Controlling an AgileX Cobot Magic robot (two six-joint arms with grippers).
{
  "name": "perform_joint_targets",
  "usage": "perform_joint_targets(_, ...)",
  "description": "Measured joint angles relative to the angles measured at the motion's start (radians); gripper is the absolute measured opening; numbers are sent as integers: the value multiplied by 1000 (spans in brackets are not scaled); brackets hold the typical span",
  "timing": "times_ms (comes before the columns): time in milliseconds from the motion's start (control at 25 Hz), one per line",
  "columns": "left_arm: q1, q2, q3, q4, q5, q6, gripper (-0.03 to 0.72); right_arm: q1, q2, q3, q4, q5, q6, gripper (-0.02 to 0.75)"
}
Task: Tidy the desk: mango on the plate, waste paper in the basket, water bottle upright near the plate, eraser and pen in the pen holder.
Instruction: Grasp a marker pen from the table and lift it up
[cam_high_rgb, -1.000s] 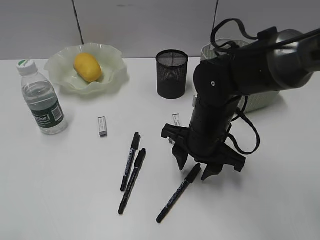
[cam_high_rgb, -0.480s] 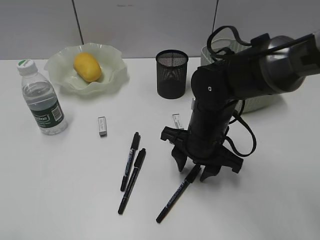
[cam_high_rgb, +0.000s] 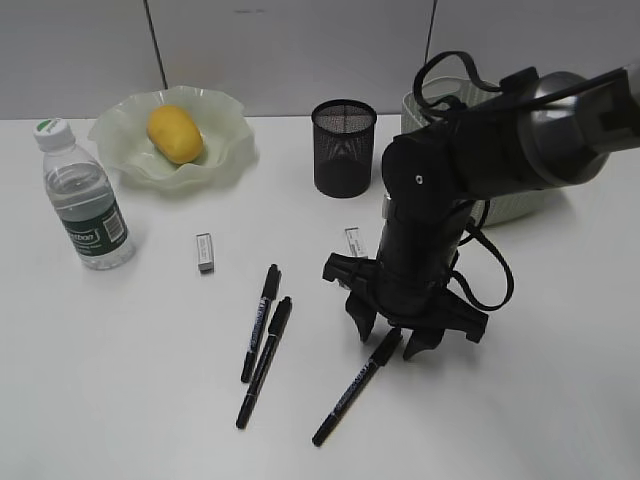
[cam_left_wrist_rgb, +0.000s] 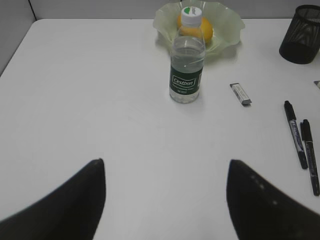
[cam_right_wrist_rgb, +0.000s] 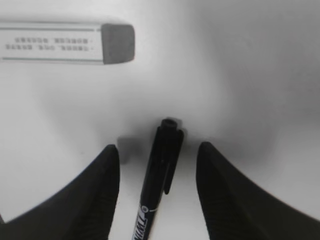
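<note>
On the desk (cam_high_rgb: 120, 400) the mango (cam_high_rgb: 175, 134) lies in the plate (cam_high_rgb: 227, 145). The water bottle (cam_high_rgb: 86, 198) stands upright left of the plate. My right gripper (cam_high_rgb: 390, 338) is open, low over the capped end of a black pen (cam_high_rgb: 352, 392), which lies between the fingers in the right wrist view (cam_right_wrist_rgb: 159, 165). Two more pens (cam_high_rgb: 262, 340) lie to its left. One eraser (cam_high_rgb: 204, 252) lies mid-desk, another (cam_right_wrist_rgb: 67, 43) just beyond the right gripper. The pen holder (cam_high_rgb: 343, 147) stands at the back. The basket (cam_high_rgb: 520, 200) is behind the right arm. My left gripper (cam_left_wrist_rgb: 165, 170) is open and empty. No waste paper shows.
The right arm's cable loops hang over the basket. In the left wrist view the bottle (cam_left_wrist_rgb: 187, 62), plate (cam_left_wrist_rgb: 227, 22), eraser (cam_left_wrist_rgb: 240, 94), two pens (cam_left_wrist_rgb: 302, 145) and the pen holder (cam_left_wrist_rgb: 301, 35) lie ahead of the left gripper.
My right gripper has shifted slightly left and down, so the pen's capped end now lies between its fingers. Nothing else has moved.
</note>
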Motion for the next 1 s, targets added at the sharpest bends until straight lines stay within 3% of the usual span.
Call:
perform_joint_targets(320, 0, 0, 0, 0, 0, 0, 571, 0, 12, 0, -20, 7, 0, 354)
perform_joint_targets(560, 0, 0, 0, 0, 0, 0, 571, 0, 13, 0, -20, 9, 0, 137)
perform_joint_targets(840, 0, 0, 0, 0, 0, 0, 571, 11, -12, -10, -61, 20, 13, 138)
perform_joint_targets(1000, 0, 0, 0, 0, 0, 0, 571, 20, -115, -70, -201, 23, 30, 138)
